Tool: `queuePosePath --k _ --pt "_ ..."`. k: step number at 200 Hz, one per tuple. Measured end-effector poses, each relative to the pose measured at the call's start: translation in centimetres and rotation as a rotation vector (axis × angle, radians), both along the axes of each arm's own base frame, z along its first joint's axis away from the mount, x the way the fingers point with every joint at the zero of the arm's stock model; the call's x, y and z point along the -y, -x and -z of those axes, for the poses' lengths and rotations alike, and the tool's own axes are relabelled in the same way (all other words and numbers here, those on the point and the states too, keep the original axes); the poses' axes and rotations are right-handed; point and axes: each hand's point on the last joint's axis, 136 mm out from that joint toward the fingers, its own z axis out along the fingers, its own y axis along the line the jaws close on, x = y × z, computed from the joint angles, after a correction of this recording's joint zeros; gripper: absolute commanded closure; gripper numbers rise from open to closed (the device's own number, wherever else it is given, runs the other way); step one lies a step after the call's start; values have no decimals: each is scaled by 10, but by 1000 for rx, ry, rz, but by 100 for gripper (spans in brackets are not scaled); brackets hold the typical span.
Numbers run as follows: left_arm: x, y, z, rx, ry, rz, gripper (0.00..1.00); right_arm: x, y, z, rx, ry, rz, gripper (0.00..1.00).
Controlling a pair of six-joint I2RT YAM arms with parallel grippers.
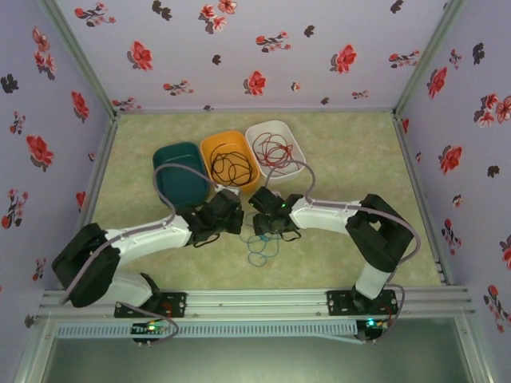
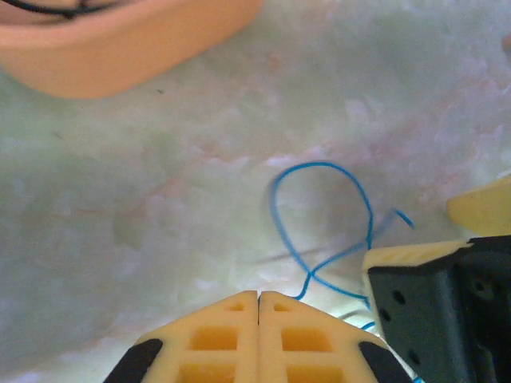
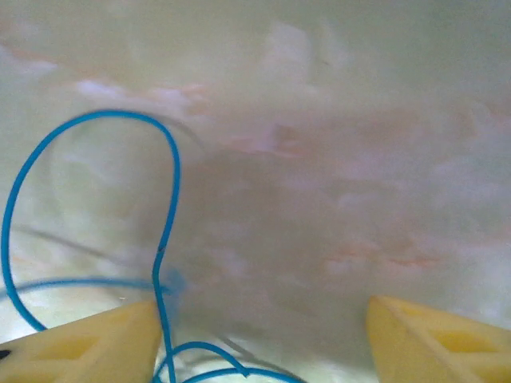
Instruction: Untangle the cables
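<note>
A thin blue cable [image 1: 262, 249] lies in loose loops on the green table, just in front of both grippers. My left gripper [image 1: 238, 219] hangs low over it with its jaws pressed together [image 2: 259, 297]. The blue cable [image 2: 319, 164] loops ahead and runs under the edge of the right-hand finger, and none of it shows between the pads. My right gripper [image 1: 260, 223] is open [image 3: 262, 307], and the blue cable [image 3: 176, 171] passes just inside its left finger. A black cable [image 1: 227, 167] lies in the orange bin and a red cable [image 1: 274, 150] in the white bin.
Three bins stand in a row behind the grippers: teal [image 1: 180, 171], orange [image 1: 209, 148] and white [image 1: 297, 148]. The orange bin [image 2: 120, 56] is close ahead of the left gripper. The right gripper's fingers [image 2: 407, 257] crowd in from the right. Floral walls enclose the table.
</note>
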Motion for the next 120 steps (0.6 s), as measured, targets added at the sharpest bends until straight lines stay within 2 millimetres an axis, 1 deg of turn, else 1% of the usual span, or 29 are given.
queuePosePath --k 16,26,57,78,96,120 --pt "-14 0 -14 39 -23 -27 100 13 -1 1 13 27 31 42" --pt "-24 0 -23 64 -38 -48 100 24 -2 0 22 44 59 45" --pt "-58 1 -56 155 -61 -115 100 79 -4 -1 34 94 200 46" --pt "-82 6 -74 209 -59 -156 100 108 -2 -2 40 112 282 45" --pt "-94 10 -86 244 -56 -166 100 122 1 -5 50 125 315 45" --pt "-106 15 -97 281 -59 -175 100 132 -1 -12 80 141 344 45"
